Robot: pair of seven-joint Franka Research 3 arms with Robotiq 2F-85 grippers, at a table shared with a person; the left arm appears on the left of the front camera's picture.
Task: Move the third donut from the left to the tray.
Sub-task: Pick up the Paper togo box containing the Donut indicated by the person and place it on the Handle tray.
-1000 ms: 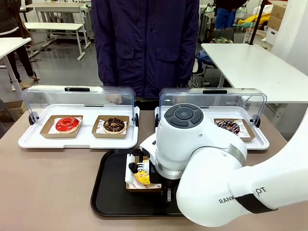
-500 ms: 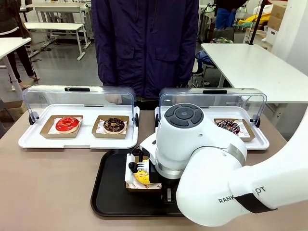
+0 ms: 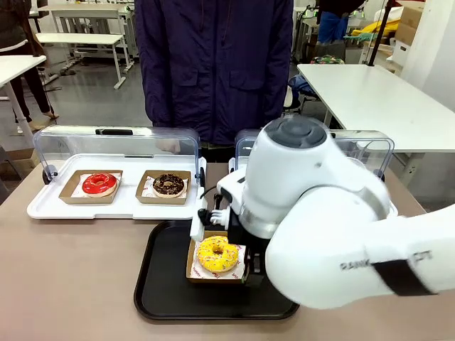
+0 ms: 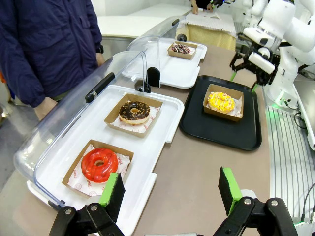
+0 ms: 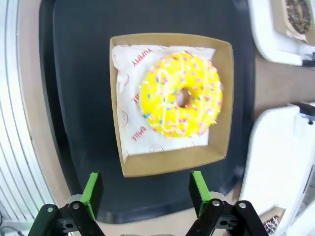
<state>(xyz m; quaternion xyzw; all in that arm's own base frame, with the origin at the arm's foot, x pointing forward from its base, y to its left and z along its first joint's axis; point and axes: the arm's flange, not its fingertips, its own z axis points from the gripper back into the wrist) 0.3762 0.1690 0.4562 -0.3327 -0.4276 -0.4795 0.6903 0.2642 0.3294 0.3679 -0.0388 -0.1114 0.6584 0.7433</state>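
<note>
The yellow-iced sprinkled donut [image 3: 217, 254] lies flat in its brown cardboard holder on the black tray [image 3: 163, 284]. My right gripper [image 3: 225, 246] hangs open just beside the holder, holding nothing. The right wrist view looks straight down on the donut [image 5: 181, 94] and the tray [image 5: 74, 98], with my right gripper [image 5: 145, 189] open and its green pads short of the holder's near edge. My left gripper [image 4: 171, 189] is open and empty over the table's left end, far from the donut [image 4: 221, 101] and tray [image 4: 216, 132].
Behind the tray stand two white display trays with clear lids raised. The left one [image 3: 43, 207] holds a red donut [image 3: 99, 184] and a chocolate donut [image 3: 168, 185]. The right one holds a dark donut [image 4: 181, 48]. A person [image 3: 213, 64] stands at the far side.
My right gripper has let go of the donut's holder and lifted away. The donut, half hidden behind the gripper before, now lies in full view on the tray.
</note>
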